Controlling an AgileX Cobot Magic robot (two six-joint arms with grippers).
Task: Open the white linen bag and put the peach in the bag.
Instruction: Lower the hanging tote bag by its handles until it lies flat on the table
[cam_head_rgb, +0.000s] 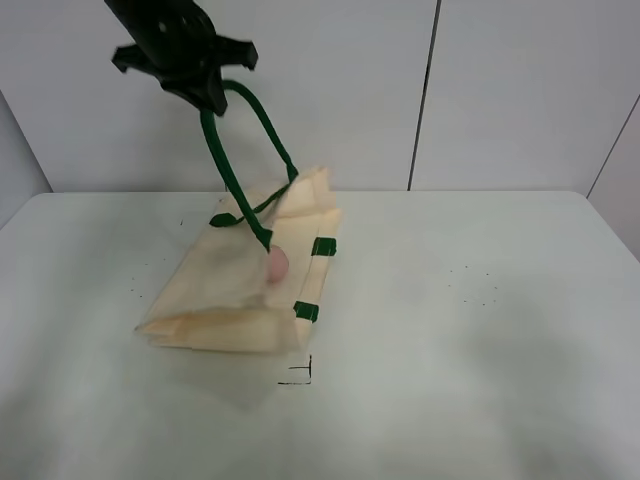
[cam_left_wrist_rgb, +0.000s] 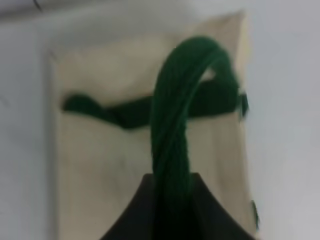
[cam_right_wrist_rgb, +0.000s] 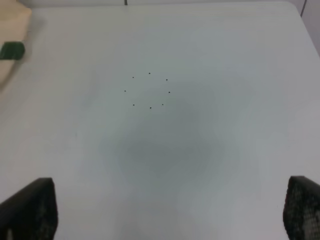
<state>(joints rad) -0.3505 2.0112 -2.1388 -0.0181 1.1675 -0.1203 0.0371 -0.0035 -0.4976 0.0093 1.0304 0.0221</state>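
Observation:
The white linen bag (cam_head_rgb: 230, 295) lies on the table with its mouth pulled up at the right side. My left gripper (cam_head_rgb: 207, 95) is high above it, shut on one dark green handle (cam_head_rgb: 232, 170), which is stretched taut. The left wrist view shows that handle (cam_left_wrist_rgb: 172, 125) running into my shut jaws, with the bag (cam_left_wrist_rgb: 100, 165) below. The peach (cam_head_rgb: 277, 263) shows as a small pink shape at the bag's open mouth, partly behind the handle. My right gripper (cam_right_wrist_rgb: 165, 215) is open and empty over bare table; it is out of the exterior view. A corner of the bag (cam_right_wrist_rgb: 12, 27) shows in the right wrist view.
A small black corner mark (cam_head_rgb: 300, 375) is drawn on the table in front of the bag. A ring of small dots (cam_right_wrist_rgb: 149, 91) marks the table to the right of the bag. A pale wall stands behind the table's far edge.

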